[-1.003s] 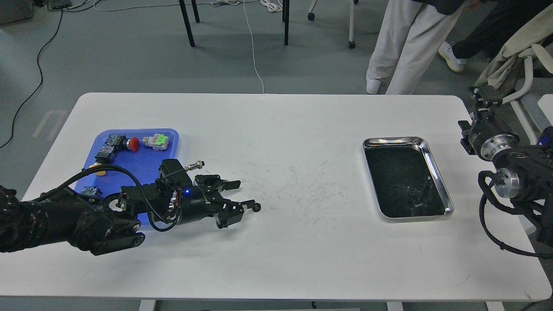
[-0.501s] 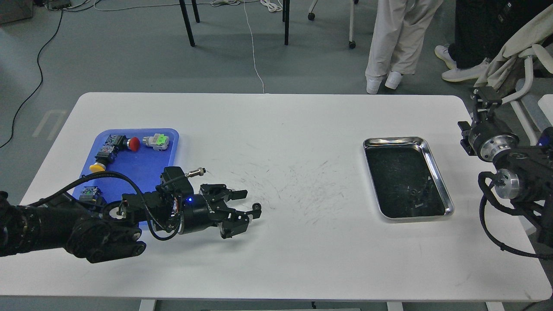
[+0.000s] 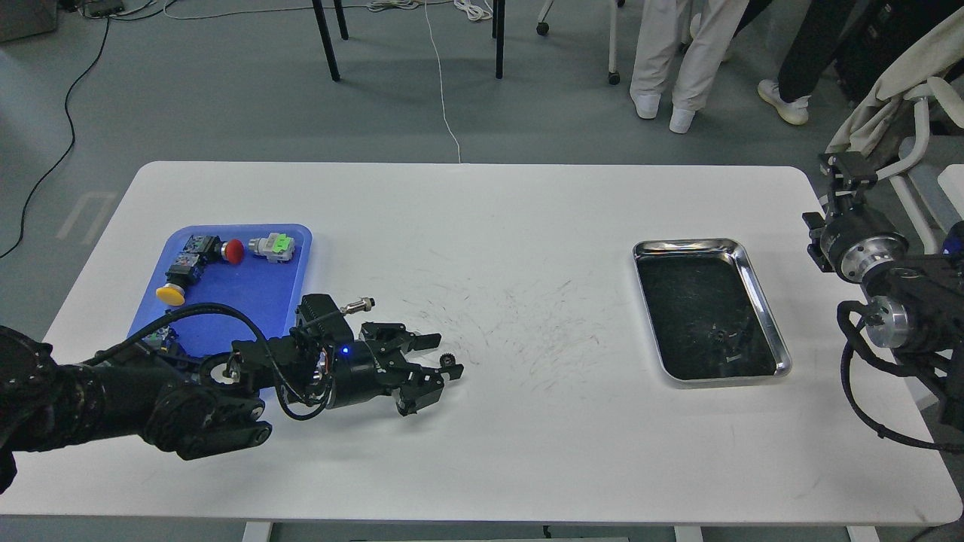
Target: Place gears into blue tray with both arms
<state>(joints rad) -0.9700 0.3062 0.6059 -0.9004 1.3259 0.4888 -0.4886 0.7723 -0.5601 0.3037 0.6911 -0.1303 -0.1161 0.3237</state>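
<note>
One tiny black gear lies on the white table right of the blue tray. My left gripper is low over the table and open; its two fingertips stand on either side of the gear, which sits closer to the near finger. The blue tray at the left holds push-buttons with red, green and yellow caps. My right gripper is raised off the table's right edge, seen small and dark, with nothing visible in it.
A shiny steel tray with a dark inside sits at the right of the table. A small silver plug sticks out above my left wrist. People's legs and chair legs stand beyond the far edge.
My left arm has slid right, bringing the open fingers around the gear, which has not moved. The right arm is nearly still. The people behind have walked.
</note>
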